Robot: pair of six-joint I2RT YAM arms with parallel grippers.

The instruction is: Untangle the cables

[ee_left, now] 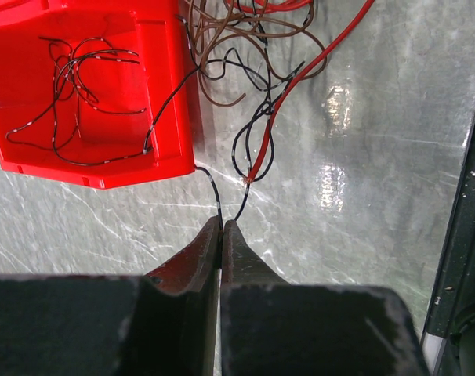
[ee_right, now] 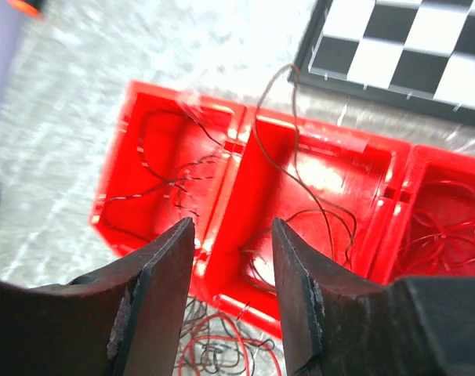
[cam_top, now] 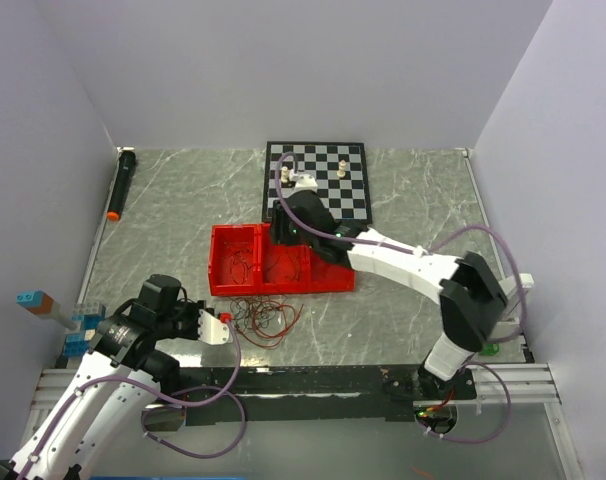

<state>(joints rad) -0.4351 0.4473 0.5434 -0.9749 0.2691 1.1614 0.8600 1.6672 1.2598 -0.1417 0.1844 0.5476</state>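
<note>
No legible text, label or number anywhere

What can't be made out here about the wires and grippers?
Right wrist: blur softens the wires in the red plastic compartment tray below the open right gripper.
Top: the right arm covers that gripper.
Top: the loose pile of thin red and dark wires is too small to trace.
Left wrist: the left gripper is shut; its fingers hide whether one strand of thin black wire or two is pinched.
</note>
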